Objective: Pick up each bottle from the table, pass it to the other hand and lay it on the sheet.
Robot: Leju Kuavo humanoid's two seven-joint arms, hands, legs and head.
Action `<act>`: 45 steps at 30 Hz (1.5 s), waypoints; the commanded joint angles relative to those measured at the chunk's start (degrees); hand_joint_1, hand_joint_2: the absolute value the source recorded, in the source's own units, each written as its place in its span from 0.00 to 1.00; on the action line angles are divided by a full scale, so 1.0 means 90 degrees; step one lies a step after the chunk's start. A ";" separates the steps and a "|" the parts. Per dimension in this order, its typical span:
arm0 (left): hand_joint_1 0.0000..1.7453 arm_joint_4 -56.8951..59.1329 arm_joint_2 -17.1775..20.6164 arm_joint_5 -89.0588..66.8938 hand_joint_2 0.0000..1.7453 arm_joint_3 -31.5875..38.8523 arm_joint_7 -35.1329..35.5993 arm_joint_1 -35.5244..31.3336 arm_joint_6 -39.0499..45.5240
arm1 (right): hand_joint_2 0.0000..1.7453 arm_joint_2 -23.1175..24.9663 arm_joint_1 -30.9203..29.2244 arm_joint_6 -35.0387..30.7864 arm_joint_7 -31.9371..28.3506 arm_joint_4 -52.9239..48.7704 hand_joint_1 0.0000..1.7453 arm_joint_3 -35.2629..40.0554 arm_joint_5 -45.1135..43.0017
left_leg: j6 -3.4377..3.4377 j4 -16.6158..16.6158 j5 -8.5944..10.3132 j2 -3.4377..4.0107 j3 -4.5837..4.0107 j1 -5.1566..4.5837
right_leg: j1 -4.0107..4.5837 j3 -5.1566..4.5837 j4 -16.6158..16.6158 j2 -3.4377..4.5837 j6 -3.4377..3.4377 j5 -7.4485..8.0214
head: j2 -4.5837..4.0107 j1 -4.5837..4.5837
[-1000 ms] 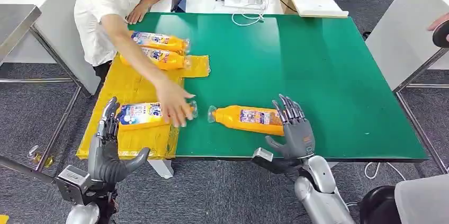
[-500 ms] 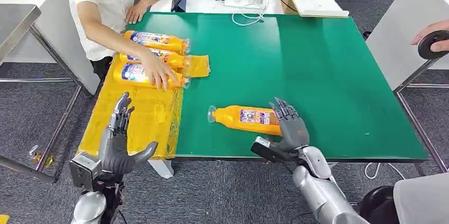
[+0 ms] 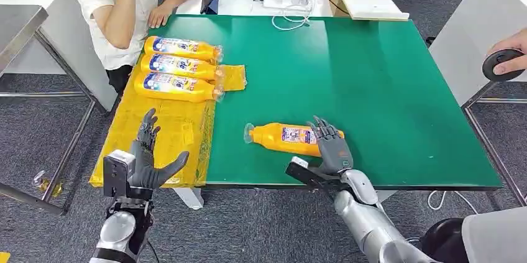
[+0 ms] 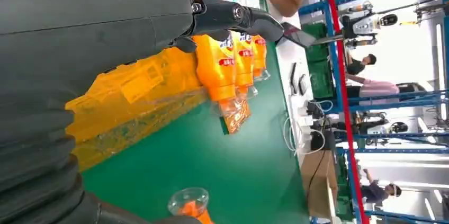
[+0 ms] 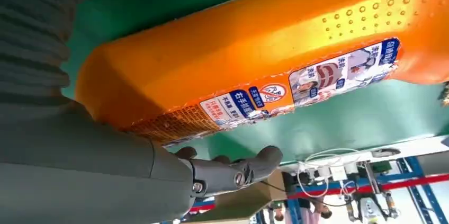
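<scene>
Reaching with my right hand (image 3: 332,151) at the near edge of the green surface (image 3: 373,89), fingers (image 3: 323,131) draped over the base end of the lone orange plastic bottle with a blue-and-white label (image 3: 287,137). The right wrist view puts the bottle's flank just under my palm, one dark finger on its far side. The grasp has not closed yet; the bottle lies flat on the green, clear cap pointing toward my left. Coming over the fat end looks deliberate: it leaves the neck free for the other hand to take at the pass.

My left hand (image 3: 146,160) waits high over the near part of the crinkled yellow plastic sheet (image 3: 155,120), fingers spread and holding nothing, thumb out. It sits on the sheet side, so the handover should be short and the lay-down direct.

Farther along the sheet, three matching orange bottles (image 3: 180,67) lie side by side, touching, caps toward the table's middle. Neat row; I judge this fourth one belongs just beside them on the near side.

Beyond, a person in a white shirt (image 3: 118,20) sits at the far corner, clear of the bottles.
</scene>
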 commanded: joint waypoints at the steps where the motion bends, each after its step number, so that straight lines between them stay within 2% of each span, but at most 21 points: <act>1: 0.00 0.0488 -0.0017 -0.0013 1.00 0.0127 0.0039 -0.0270 0.0020 | 1.00 0.0127 -0.0228 0.0097 0.0062 0.0557 0.00 0.0109 0.0010 | -0.0006 -0.0006 -0.0001 0.0005 0.0015 0.0001 | 0.0002 0.0013 -0.0004 -0.0002 -0.0011 -0.0001 | 0.0000 0.0000; 5: 0.00 0.0242 0.0040 -0.0384 1.00 0.0022 -0.0107 -0.0100 0.0089 | 1.00 0.0000 -0.0279 0.0975 0.0967 0.0739 0.00 0.0307 0.0213 | -0.0009 -0.0007 -0.0002 0.0008 0.0023 0.0001 | 0.0003 0.0019 -0.0004 0.0000 -0.0014 -0.0003 | 0.0000 0.0000; 6: 0.00 0.0185 0.0051 -0.0448 1.00 -0.0003 -0.0133 -0.0036 0.0091 | 1.00 -0.0039 -0.0274 0.1140 0.1078 0.0790 0.05 0.0299 0.0206 | -0.0010 -0.0005 -0.0006 0.0011 0.0030 0.0001 | 0.0004 0.0027 -0.0004 0.0000 -0.0017 -0.0006 | 0.0000 0.0000; 7: 0.00 0.0140 0.0051 -0.0511 1.00 -0.0017 -0.0162 0.0014 0.0105 | 1.00 -0.0075 -0.0252 0.1212 0.1130 0.0806 0.76 0.0275 0.0187 | -0.0006 -0.0006 -0.0003 0.0005 0.0023 0.0002 | 0.0004 0.0021 -0.0006 -0.0003 -0.0011 -0.0004 | 0.0000 0.0000; 8: 0.00 0.0103 0.0050 -0.0531 1.00 -0.0021 -0.0174 0.0059 0.0105 | 1.00 -0.0105 -0.0238 0.1257 0.1161 0.0828 1.00 0.0259 0.0177 | -0.0009 -0.0008 -0.0005 0.0007 0.0036 0.0001 | 0.0004 0.0034 -0.0009 -0.0005 -0.0015 -0.0006 | 0.0000 -0.0002; 12: 0.00 0.0047 0.0042 -0.0592 1.00 0.0028 -0.0202 0.0133 0.0096 | 1.00 -0.0143 -0.0248 0.1477 0.1699 0.0964 1.00 0.0188 0.0215 | -0.0010 -0.0012 0.0001 0.0013 0.0075 0.0002 | 0.0004 0.0062 -0.0016 -0.0006 -0.0016 0.0000 | 0.0000 0.0000; 19: 0.00 0.0227 -0.0036 -0.0648 1.00 0.0082 -0.0177 0.0084 0.0043 | 1.00 -0.0164 -0.0262 0.1848 0.2855 0.1144 1.00 0.0107 0.0530 | -0.0007 -0.0018 0.0004 -0.0024 0.0100 0.0007 | 0.0009 0.0037 -0.0035 -0.0024 -0.0015 -0.0003 | 0.0000 0.0000; 22: 0.00 0.0247 -0.0025 -0.0663 1.00 0.0072 -0.0170 0.0088 0.0031 | 1.00 -0.0168 -0.0178 0.1935 0.2893 0.1144 0.98 -0.0074 0.0469 | -0.0007 -0.0021 0.0005 -0.0033 0.0122 0.0008 | 0.0010 0.0061 -0.0046 -0.0033 -0.0018 -0.0004 | 0.0000 0.0002; 24: 0.00 0.0215 -0.0009 -0.0666 1.00 0.0076 -0.0170 0.0126 0.0030 | 1.00 -0.0159 -0.0089 0.1909 0.2850 0.1145 1.00 -0.0118 0.0434 | -0.0005 -0.0018 0.0001 -0.0031 0.0133 0.0010 | 0.0012 0.0074 -0.0046 -0.0028 -0.0015 -0.0006 | 0.0000 0.0002; 26: 0.00 0.0204 -0.0004 -0.0670 1.00 0.0087 -0.0168 0.0140 0.0031 | 1.00 -0.0135 -0.0005 0.1962 0.2596 0.1118 1.00 -0.0249 0.0299 | -0.0005 -0.0017 -0.0001 -0.0031 0.0142 0.0010 | 0.0011 0.0084 -0.0048 -0.0027 -0.0015 -0.0009 | 0.0000 0.0002; 28: 0.00 0.0154 0.0045 -0.0664 1.00 0.0063 -0.0187 0.0191 0.0002 | 1.00 -0.0035 0.0131 0.2179 0.1515 0.0987 1.00 -0.0775 -0.0351 | -0.0004 -0.0019 -0.0001 -0.0034 0.0147 0.0012 | 0.0013 0.0094 -0.0054 -0.0031 -0.0017 -0.0008 | 0.0000 0.0002; 29: 0.00 0.0109 0.0055 -0.0613 1.00 0.0069 -0.0215 0.0235 -0.0030 | 1.00 0.0014 0.0165 0.2266 0.1222 0.0937 1.00 -0.0937 -0.0571 | -0.0005 -0.0024 0.0001 -0.0037 0.0152 0.0013 | 0.0014 0.0100 -0.0060 -0.0035 -0.0019 -0.0007 | 0.0000 0.0000; 30: 0.00 0.0035 0.0004 -0.0293 1.00 0.0144 -0.0141 0.0328 -0.0172 | 1.00 0.0114 0.0254 0.2542 0.0322 0.0731 1.00 -0.1225 -0.1075 | -0.0004 -0.0021 -0.0001 -0.0033 0.0154 0.0011 | 0.0012 0.0100 -0.0057 -0.0030 -0.0018 -0.0009 | 0.0000 0.0002; 32: 0.00 -0.0035 0.0023 -0.0292 1.00 0.0125 -0.0141 0.0406 -0.0172 | 1.00 0.0195 0.0273 0.2553 0.0230 0.0642 1.00 -0.1244 -0.1161 | -0.0006 -0.0025 -0.0002 -0.0022 0.0152 0.0012 | 0.0014 0.0099 -0.0061 -0.0021 -0.0020 -0.0007 | 0.0000 0.0000; 34: 0.00 -0.0183 -0.0120 0.0798 1.00 0.0252 0.0269 0.0605 -0.0595 | 1.00 0.0400 0.0440 0.2595 -0.0823 0.0067 1.00 -0.1278 -0.1664 | -0.0007 -0.0026 -0.0007 0.0004 0.0159 0.0017 | 0.0018 0.0102 -0.0063 -0.0002 -0.0021 0.0000 | 0.0000 0.0010; 36: 0.00 -0.0269 -0.0101 0.1130 1.00 0.0158 0.0355 0.0725 -0.0662 | 1.00 0.0541 0.0608 0.2683 -0.0879 -0.0519 1.00 -0.1146 -0.2000 | -0.0019 -0.0015 -0.0040 0.0057 0.0175 0.0013 | 0.0013 0.0163 -0.0048 0.0059 -0.0015 0.0003 | 0.0000 0.0002; 37: 0.00 -0.0305 -0.0127 0.1550 1.00 0.0110 0.0482 0.0803 -0.0772 | 1.00 0.0636 0.0786 0.2673 -0.1145 -0.1100 1.00 -0.0976 -0.2256 | -0.0025 -0.0023 -0.0037 0.0074 0.0171 0.0017 | 0.0019 0.0154 -0.0053 0.0073 -0.0027 0.0012 | 0.0000 0.0002; 39: 0.00 -0.0345 -0.0118 0.2083 1.00 -0.0055 0.0575 0.0904 -0.0906 | 1.00 0.0742 0.1094 0.2712 -0.1152 -0.2161 1.00 -0.0616 -0.2705 | -0.0028 -0.0023 -0.0033 0.0079 0.0166 0.0019 | 0.0023 0.0139 -0.0048 0.0074 -0.0038 0.0015 | 0.0000 0.0002; 40: 0.00 -0.0359 -0.0084 0.2191 1.00 -0.0162 0.0560 0.0923 -0.0911 | 1.00 0.0748 0.1222 0.2713 -0.0929 -0.2622 1.00 -0.0411 -0.2897 | -0.0024 -0.0012 -0.0036 0.0079 0.0162 0.0024 | 0.0031 0.0136 -0.0041 0.0076 -0.0033 0.0012 | 0.0000 0.0002; 43: 0.00 -0.0347 -0.0045 0.2243 1.00 -0.0236 0.0524 0.0902 -0.0853 | 1.00 0.0665 0.1292 0.2677 -0.0707 -0.2869 1.00 -0.0193 -0.3091 | -0.0024 -0.0006 -0.0031 0.0064 0.0133 0.0025 | 0.0032 0.0113 -0.0029 0.0064 -0.0032 0.0006 | 0.0000 0.0002; 45: 0.00 -0.0343 -0.0050 0.2386 1.00 -0.0233 0.0554 0.0888 -0.0883 | 1.00 0.0607 0.1284 0.2565 -0.0979 -0.2850 1.00 -0.0087 -0.3227 | -0.0025 -0.0006 -0.0028 0.0048 0.0106 0.0032 | 0.0031 0.0090 -0.0023 0.0060 -0.0033 0.0005 | 0.0000 0.0000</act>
